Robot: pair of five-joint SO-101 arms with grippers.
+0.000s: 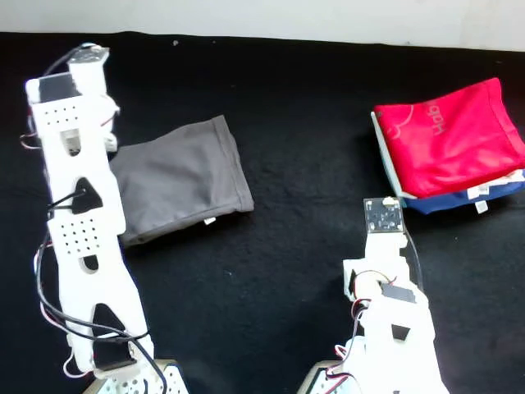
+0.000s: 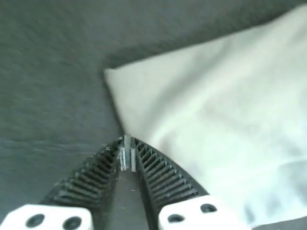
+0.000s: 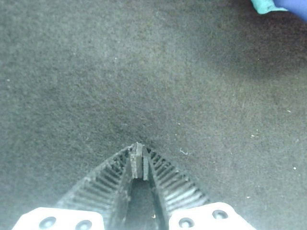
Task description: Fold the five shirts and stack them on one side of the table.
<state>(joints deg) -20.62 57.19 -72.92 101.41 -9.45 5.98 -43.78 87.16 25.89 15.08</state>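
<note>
One folded grey shirt (image 1: 180, 176) lies on the worktop (image 1: 295, 271) well apart from the red-topped stack (image 1: 447, 135) at the right, and as the left fingers (image 2: 160, 175) beside its corner and the right fingers (image 3: 168, 184) are both clenched empty, dragging it over may undo the fold.

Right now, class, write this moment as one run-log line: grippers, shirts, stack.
left gripper shut, at grey shirt edge | right gripper shut, over bare table | red shirt tops stack, blue shirt beneath
</note>
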